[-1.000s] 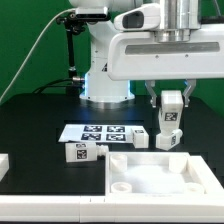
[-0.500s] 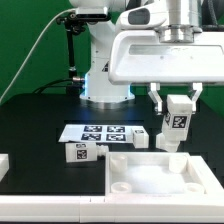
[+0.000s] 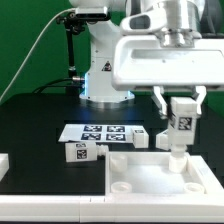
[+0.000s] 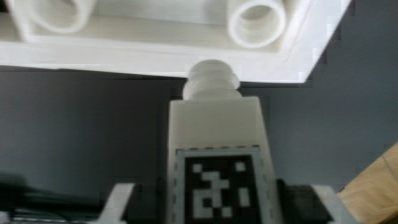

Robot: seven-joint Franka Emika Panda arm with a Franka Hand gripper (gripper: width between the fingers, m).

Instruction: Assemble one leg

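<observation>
the gripper is pinching the leg upright, peg down, hanging it over the tray-shaped piece by the worktop's near edge, seemingly lining peg with socket.

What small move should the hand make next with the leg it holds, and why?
Probably shift the leg a little further over the white tray-shaped piece before lowering. The hand holds it upright, and in the wrist view its peg points at the piece's rim, short of the nearer round socket, so they are not yet lined up.
</observation>
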